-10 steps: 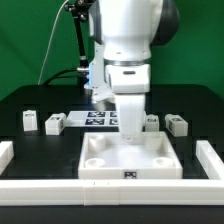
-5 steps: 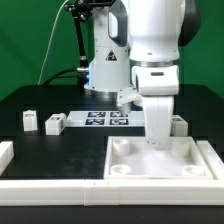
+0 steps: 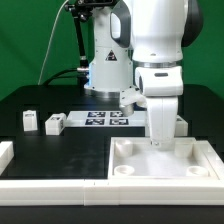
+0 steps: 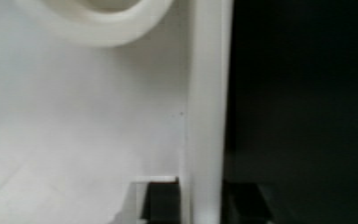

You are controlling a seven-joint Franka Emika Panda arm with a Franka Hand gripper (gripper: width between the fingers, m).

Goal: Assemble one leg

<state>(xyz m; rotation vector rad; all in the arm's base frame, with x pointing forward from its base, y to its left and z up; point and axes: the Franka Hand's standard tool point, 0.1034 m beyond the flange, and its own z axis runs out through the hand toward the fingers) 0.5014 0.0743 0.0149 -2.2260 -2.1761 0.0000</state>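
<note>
"While the arm stood at the exterior view's right, what had changed?"

"Since a second before, the tray [image 3: 170,160] had gone from the middle to the right, against the front rail [image 3: 50,192]. The end effector [image 3: 155,143] was clamped on its far rim."

"And the parts?"

"A leg [image 3: 28,120] and a second leg [image 3: 54,123] stood on the black bench [image 3: 70,150] at the left. A third leg [image 3: 181,125] was just behind the tray. The marker board [image 3: 105,118] lay between them, with a green backdrop [image 3: 30,40] behind."
</note>
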